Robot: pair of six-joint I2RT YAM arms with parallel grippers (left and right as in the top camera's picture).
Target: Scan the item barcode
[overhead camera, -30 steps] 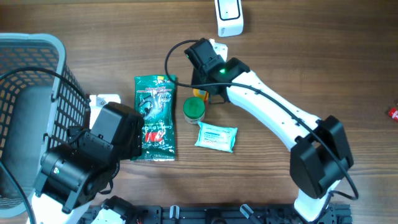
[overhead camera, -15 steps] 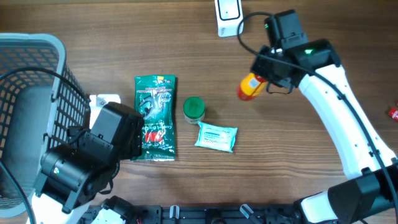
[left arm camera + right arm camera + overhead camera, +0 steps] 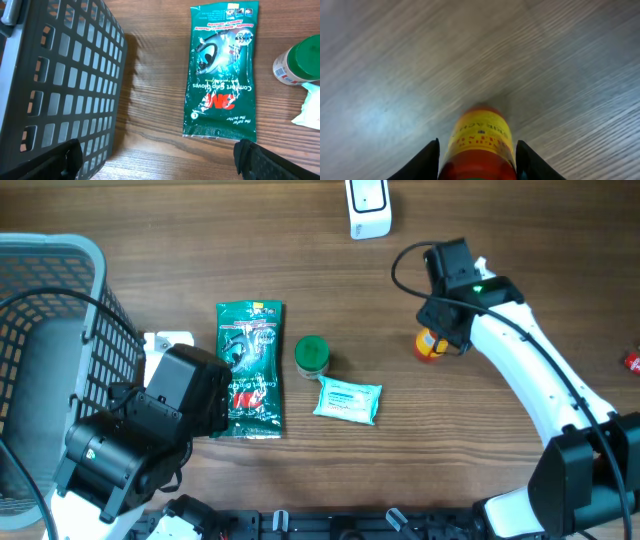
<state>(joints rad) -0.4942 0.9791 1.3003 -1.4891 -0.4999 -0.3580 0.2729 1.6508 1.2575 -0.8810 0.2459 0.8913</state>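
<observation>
My right gripper (image 3: 479, 167) is shut on a small bottle (image 3: 480, 142) with a yellow label and a red body, which stands between its two black fingers (image 3: 422, 162) over bare wood. From overhead the bottle (image 3: 430, 344) hangs under the right wrist, right of the table's middle and below-right of the white scanner (image 3: 368, 206) at the far edge. My left gripper (image 3: 160, 165) is open and holds nothing; it hovers high between the basket wall (image 3: 65, 75) and a green glove packet (image 3: 222, 70).
A grey basket (image 3: 45, 270) fills the left side. The green glove packet (image 3: 250, 370), a green-lidded jar (image 3: 312, 356) and a pale wipes packet (image 3: 347, 400) lie mid-table. A small red item (image 3: 632, 361) sits at the right edge.
The right arm carried the bottle from beside the green-lidded jar rightward, then slightly down and right to its present spot. The left arm has not moved.
</observation>
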